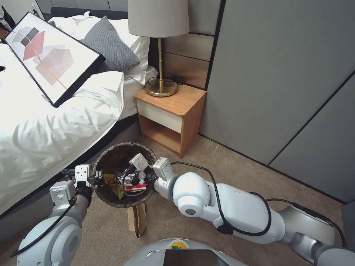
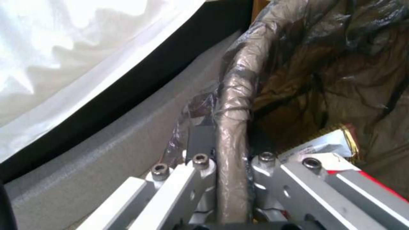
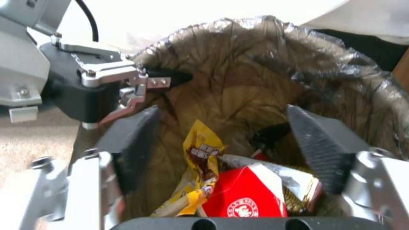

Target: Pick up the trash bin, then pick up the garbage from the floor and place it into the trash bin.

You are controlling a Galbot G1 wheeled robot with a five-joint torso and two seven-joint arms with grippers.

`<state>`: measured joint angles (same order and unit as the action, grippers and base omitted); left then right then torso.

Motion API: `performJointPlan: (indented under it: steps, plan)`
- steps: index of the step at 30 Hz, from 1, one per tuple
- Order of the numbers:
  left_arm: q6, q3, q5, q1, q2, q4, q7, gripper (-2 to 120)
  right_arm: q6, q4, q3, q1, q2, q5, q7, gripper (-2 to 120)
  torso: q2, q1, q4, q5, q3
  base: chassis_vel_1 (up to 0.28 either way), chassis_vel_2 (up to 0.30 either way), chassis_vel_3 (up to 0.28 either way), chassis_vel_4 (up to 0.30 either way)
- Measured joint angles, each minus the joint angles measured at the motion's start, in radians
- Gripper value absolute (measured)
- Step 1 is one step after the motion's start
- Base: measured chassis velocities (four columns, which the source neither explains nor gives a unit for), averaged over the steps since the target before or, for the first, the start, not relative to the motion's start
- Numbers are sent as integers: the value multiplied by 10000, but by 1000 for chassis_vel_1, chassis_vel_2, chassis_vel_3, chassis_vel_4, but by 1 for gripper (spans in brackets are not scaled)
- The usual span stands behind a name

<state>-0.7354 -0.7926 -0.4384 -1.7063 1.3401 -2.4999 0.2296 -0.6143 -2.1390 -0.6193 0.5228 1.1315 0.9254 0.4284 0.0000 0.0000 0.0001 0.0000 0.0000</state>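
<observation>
The trash bin (image 1: pixel 111 152), lined with a wrinkled brown bag, is beside the bed. My left gripper (image 1: pixel 97 180) is shut on the bin's near-left rim (image 2: pixel 232 105), which runs between its fingers (image 2: pixel 200 140). Over the bin's mouth my right gripper (image 1: pixel 138 179) is open, with its pads (image 3: pixel 315 143) wide apart and nothing held. Inside the bin lie garbage pieces: a red-and-white wrapper (image 3: pixel 245 195), a yellow snack packet (image 3: pixel 200 150) and a foil wrapper (image 3: pixel 298 182). A piece of brown paper (image 1: pixel 137 218) lies on the carpet in front of the bin.
The bed (image 1: pixel 44 129) with white bedding and a framed picture (image 1: pixel 51 55) fills the left. A wooden nightstand (image 1: pixel 173 111) with a lamp (image 1: pixel 159 48) stands behind the bin. Grey wall panels (image 1: pixel 281 81) run along the right, with open carpet (image 1: pixel 229 162) before them.
</observation>
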Motion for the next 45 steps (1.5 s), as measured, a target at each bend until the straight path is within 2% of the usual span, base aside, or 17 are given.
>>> performJointPlan:
  steps: [4, 6, 10, 12, 13, 15, 16, 18, 26, 28, 30, 32, 34, 36, 39, 41, 45]
  plan:
    - [0, -7, -4, 11, 1, 0, -2, 3, 14, -196, 250, -2, -26, 9, 67, 89, 0, 0, 0, 0, 0, 0, 0, 0, 0]
    - [0, -18, -10, 20, -2, 0, -3, 3, 84, -583, 808, 72, -235, 25, 84, 97, 0, 0, 0, 0, 0, 0, 0, 0, 0]
    - [0, -30, -16, 34, -9, 0, -5, 3, 308, -999, 1568, 284, -646, 1, -192, 100, 0, 0, -1, 2, 0, 0, 0, 0, 0]
    - [0, -62, -29, 41, -18, 0, -8, 3, 726, -1330, 2603, 655, -1206, -377, -845, 100, 0, 0, -2, 2, -1, 0, 0, 0, 0]
    - [0, -62, -29, 41, -18, 0, -8, 3, 726, -1330, 2603, 655, -1206, -377, -845, 100, 0, 0, -2, 2, -1, 0, 0, 0, 0]
    - [0, -71, -33, 62, -24, 0, -12, 3, 1258, -1394, 3273, 1108, -1615, -1379, -1341, 100, 0, 0, -3, 2, -1, 0, 0, 0, 0]
    - [0, -71, -33, 62, -24, 0, -12, 3, 1258, -1394, 3273, 1108, -1615, -1379, -1341, 100, 0, 0, -3, 2, -1, 0, 0, 0, 0]
    - [0, -58, -44, 115, -10, 0, -18, 3, 2080, -1241, 4095, 2115, -1778, -3066, -1507, 100, 0, 0, -1, 3, 0, 0, 0, 0, 0]
    - [0, -164, -119, 125, -76, 0, -25, 3, 3378, -883, 5680, 4403, -1764, -4775, -1487, 100, 0, 0, -1, 2, -1, 0, 0, 0, 0]
    - [0, -187, -161, 127, -106, 0, -29, 3, 4190, -715, 6594, 5489, -1662, -5557, -1552, 100, 0, 0, 1, 2, -1, 0, 0, 0, 0]
    - [1, -192, -166, 128, -113, 0, -29, 3, 4488, -655, 6925, 5852, -1607, -5874, -1590, 100, 1, 0, 0, 2, -1, 0, 0, 0, 0]
    - [0, -201, -178, 134, -122, 0, -32, 3, 5189, -592, 7950, 7105, -1325, -6692, -1769, 100, 1, -1, -1, 0, -2, 0, 0, 0, 0]
    - [1, -205, -186, 139, -129, 0, -38, 3, 5352, -583, 8201, 7517, -1205, -6872, -1797, 100, 0, 0, -2, 1, -1, 0, 0, 0, 0]
    - [0, -212, -191, 147, -159, 0, -69, 3, 6047, -583, 9305, 8802, -471, -7569, -1879, 100, 1, -1, -3, -1, -2, 0, 0, 0, 0]
    - [1, -213, -191, 146, -167, 0, -100, 3, 6427, -581, 9793, 9314, -37, -7864, -2033, 100, 1, 0, -5, 2, -2, 0, 0, 0, 0]
    - [1, -208, -175, 140, -192, 0, -140, 3, 6972, -625, 10690, 10119, 756, -8236, -2368, 100, 1, 0, -1, 0, -1, 0, 0, 0, 0]
    - [0, -188, -137, 132, -205, 0, -162, 3, 7294, -795, 11296, 10764, 1241, -8309, -2572, 100, 1, 0, -2, 0, -2, 0, 0, 0, 0]
